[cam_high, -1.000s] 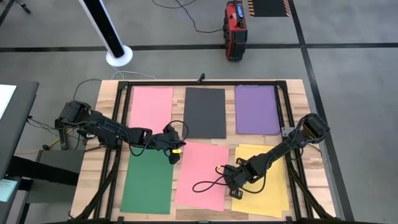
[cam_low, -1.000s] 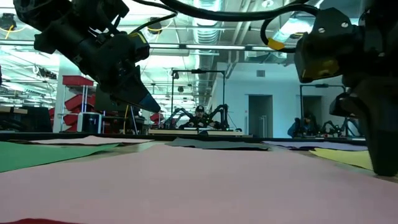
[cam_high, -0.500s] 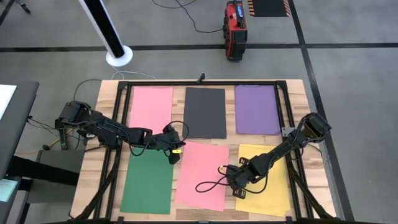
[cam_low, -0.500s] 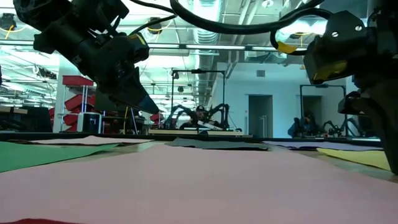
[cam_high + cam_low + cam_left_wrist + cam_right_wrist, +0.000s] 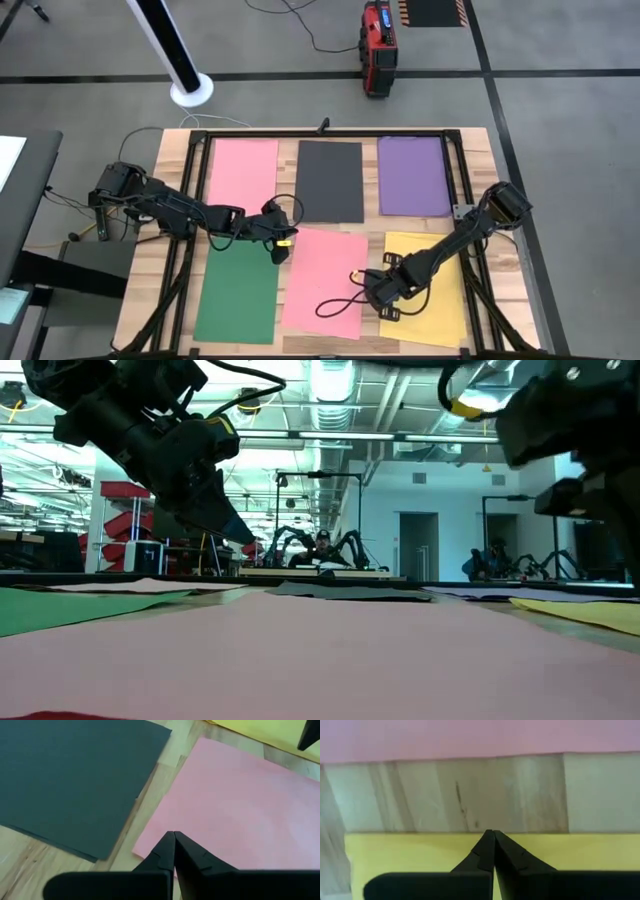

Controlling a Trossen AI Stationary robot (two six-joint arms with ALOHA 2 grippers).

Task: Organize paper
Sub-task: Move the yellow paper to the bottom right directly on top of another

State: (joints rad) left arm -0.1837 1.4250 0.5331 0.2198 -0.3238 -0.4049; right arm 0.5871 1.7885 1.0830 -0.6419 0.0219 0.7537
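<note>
Six thin, limp sheets of paper [image 5: 330,180] lie flat on the tabletop [image 5: 165,270] — best pinched at an edge or corner. My right end effector [image 5: 385,298], fingers together, has lifted off the yellow sheet [image 5: 440,310]; my left end effector [image 5: 279,246], also together, stays at the near pink sheet's [image 5: 325,275] far-left corner.

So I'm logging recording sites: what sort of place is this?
Probably a robotics lab or workshop: beyond the table stand more robot arms, a person sits among them, and red storage bins line a shelf under exposed ceiling ducts.
</note>
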